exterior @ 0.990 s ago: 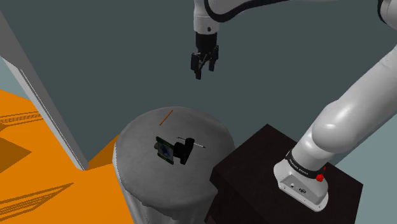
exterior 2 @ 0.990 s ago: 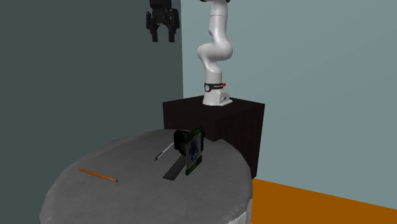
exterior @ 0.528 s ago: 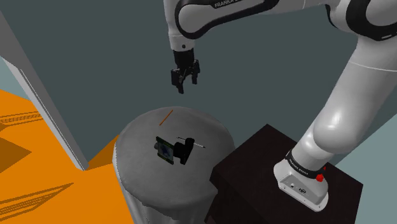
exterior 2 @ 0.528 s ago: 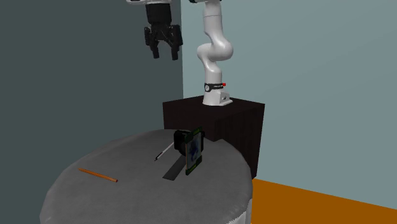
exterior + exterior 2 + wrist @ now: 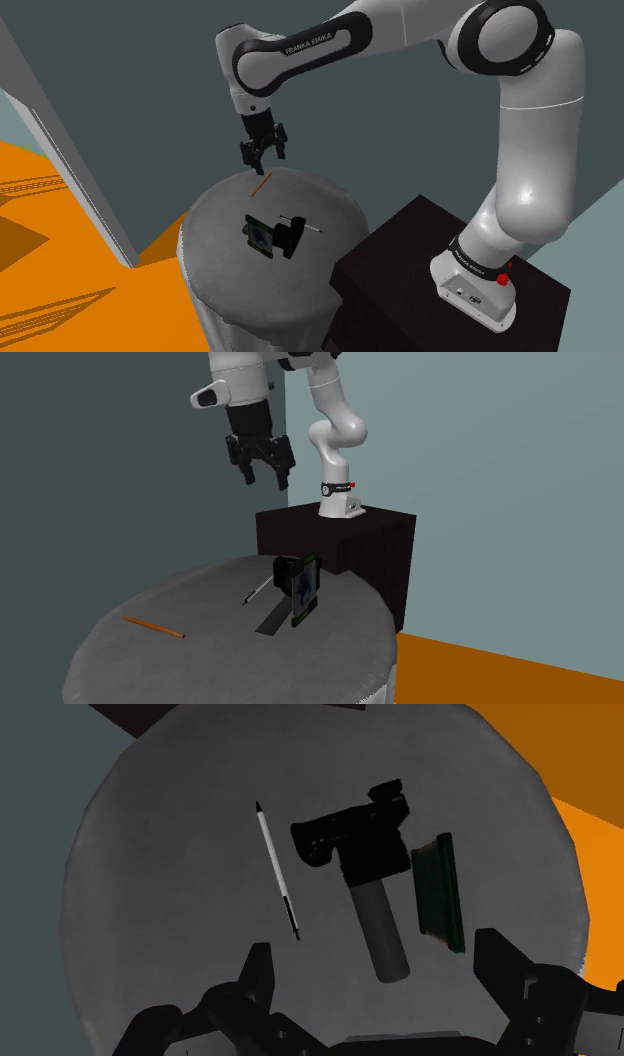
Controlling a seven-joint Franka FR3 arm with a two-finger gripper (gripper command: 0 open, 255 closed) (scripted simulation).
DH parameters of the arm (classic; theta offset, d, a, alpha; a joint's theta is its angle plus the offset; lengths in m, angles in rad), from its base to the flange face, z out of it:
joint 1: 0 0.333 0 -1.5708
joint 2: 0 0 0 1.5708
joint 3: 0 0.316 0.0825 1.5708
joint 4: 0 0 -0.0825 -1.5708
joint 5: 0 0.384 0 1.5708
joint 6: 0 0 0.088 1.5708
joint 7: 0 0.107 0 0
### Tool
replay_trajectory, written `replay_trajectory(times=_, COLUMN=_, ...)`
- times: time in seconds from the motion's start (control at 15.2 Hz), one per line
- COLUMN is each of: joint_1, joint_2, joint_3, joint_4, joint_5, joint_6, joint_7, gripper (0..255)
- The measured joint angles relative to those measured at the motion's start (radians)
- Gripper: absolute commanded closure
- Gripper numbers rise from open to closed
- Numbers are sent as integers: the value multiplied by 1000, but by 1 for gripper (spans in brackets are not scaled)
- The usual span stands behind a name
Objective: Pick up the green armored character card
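Jaws: we see them spread wide, with nothing between them.
Gripper point(image 5: 262, 152) point(image 5: 262, 460) point(image 5: 374, 944): hangs above the round table point(image 5: 220, 290) point(image 5: 200, 672) point(image 5: 150, 904), well clear of everything on it.
Card: the green card point(image 5: 259, 236) point(image 5: 306, 589) point(image 5: 440, 892) stands on edge near the table's middle, just beside a black object point(image 5: 289, 238) point(image 5: 287, 569) point(image 5: 352, 832).
Surface: grey; a thin pen point(image 5: 313, 229) point(image 5: 257, 590) point(image 5: 277, 869) lies on the black object's other side, and an orange stick point(image 5: 261, 184) point(image 5: 153, 626) lies near the edge farthest from the stand point(image 5: 400, 260) point(image 5: 380, 542).
Room: we note an orange floor point(image 5: 60, 280) point(image 5: 500, 672) point(image 5: 540, 754), and a dark grey wall point(image 5: 150, 80) point(image 5: 100, 452) meeting a pale blue-grey wall point(image 5: 500, 452).
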Motion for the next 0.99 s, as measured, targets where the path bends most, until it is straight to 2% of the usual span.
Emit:
replay_trajectory(times=0.13, joint_1=31, joint_2=77, joint_3=2, joint_4=64, joint_5=-7, joint_6=-19, joint_7=19, gripper=0)
replay_trajectory(times=0.73, joint_1=176, joint_2=470, joint_3=-14, joint_4=493, joint_5=-32, joint_6=-174, joint_7=46, gripper=0)
replay_trajectory(times=0.99, joint_1=189, joint_2=529, joint_3=-22, joint_4=537, joint_5=-39, joint_6=-165, joint_7=42, gripper=0)
